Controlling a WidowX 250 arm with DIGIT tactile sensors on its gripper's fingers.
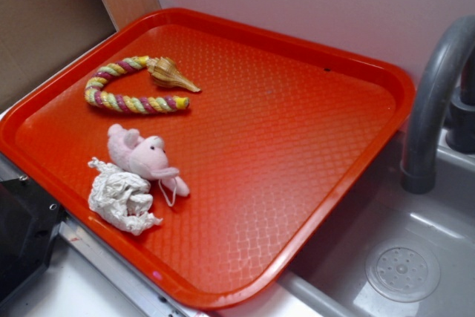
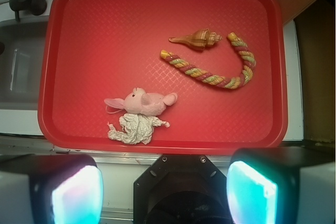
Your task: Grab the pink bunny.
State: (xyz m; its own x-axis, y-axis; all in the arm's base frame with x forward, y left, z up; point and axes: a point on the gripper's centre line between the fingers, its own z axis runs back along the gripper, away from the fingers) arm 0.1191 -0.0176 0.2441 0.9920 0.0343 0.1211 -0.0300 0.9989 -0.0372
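Note:
The pink bunny (image 1: 142, 157) lies on its side on the orange-red tray (image 1: 297, 146), near the tray's front-left edge, with a thin white string loop by its head. In the wrist view the pink bunny (image 2: 143, 102) lies low on the tray (image 2: 94, 35), left of centre. A crumpled white wad (image 1: 121, 197) touches it on the near side. My gripper (image 2: 165, 192) is open and empty, with its pads (image 2: 77, 198) wide apart. It hangs high above and outside the tray's near edge. It does not show in the exterior view.
A multicoloured braided rope (image 1: 130, 94) curves at the tray's back left, with a tan seashell (image 1: 172, 76) at its end. They also show in the wrist view as the rope (image 2: 215, 72) and shell (image 2: 197, 39). A grey sink (image 1: 401, 257) with a faucet (image 1: 434, 102) lies right of the tray.

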